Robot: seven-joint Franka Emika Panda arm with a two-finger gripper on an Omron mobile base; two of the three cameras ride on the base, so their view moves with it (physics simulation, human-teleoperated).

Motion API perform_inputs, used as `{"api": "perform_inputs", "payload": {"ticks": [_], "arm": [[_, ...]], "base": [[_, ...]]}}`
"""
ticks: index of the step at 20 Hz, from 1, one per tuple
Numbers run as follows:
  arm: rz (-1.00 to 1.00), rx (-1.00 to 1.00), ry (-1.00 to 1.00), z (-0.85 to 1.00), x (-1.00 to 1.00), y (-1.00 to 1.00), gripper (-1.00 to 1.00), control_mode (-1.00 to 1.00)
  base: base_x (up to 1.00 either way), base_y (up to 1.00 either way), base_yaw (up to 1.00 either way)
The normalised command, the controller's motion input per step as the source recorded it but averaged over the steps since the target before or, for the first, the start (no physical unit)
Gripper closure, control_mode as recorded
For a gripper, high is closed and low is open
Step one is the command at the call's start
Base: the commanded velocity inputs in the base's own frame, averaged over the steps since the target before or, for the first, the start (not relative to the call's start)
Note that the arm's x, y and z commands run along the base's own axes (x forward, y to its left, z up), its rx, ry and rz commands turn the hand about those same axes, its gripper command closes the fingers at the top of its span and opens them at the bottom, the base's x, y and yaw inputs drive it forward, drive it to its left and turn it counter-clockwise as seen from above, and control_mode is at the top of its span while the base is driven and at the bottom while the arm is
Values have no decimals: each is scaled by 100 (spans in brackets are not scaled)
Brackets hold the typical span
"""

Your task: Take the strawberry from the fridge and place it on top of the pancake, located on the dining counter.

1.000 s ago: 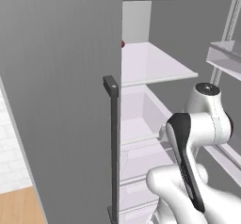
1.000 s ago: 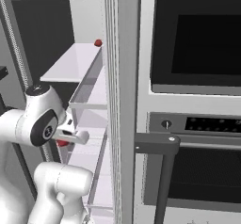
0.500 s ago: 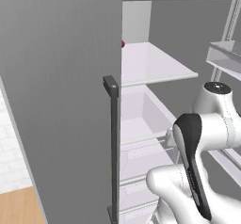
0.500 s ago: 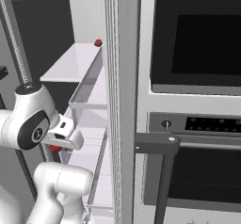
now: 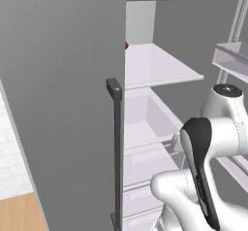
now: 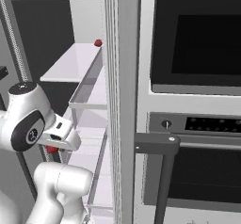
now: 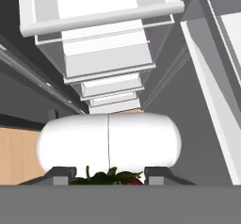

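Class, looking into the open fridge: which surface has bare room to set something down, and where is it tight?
The white shelf is bare apart from a small red berry at its back. Lower down it is tight: the arm fills the gap before the drawers.

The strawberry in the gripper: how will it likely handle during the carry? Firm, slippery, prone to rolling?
Probably light: the strawberry is tiny, just filling the gap between the fingers. Likely soft, so a hard squeeze could bruise it. Its rounded body and leafy top suggest it may roll or tip once set down.
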Motion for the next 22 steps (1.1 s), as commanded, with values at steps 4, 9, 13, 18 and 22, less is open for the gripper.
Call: {"api": "perform_inputs", "payload": {"ticks": [4,9,13,18,22], "arm": [[0,0,0,0,0,1,100,-100],[0,0,-3,0,-21,3,100,100],[0,0,0,0,0,0,100,100],[0,0,0,0,0,0,100,100],[0,0,0,0,0,0,100,100]], "base": [[0,0,0],[-14,5,0],[-94,25,-16],[-82,41,-31],[-60,45,-43]]}}
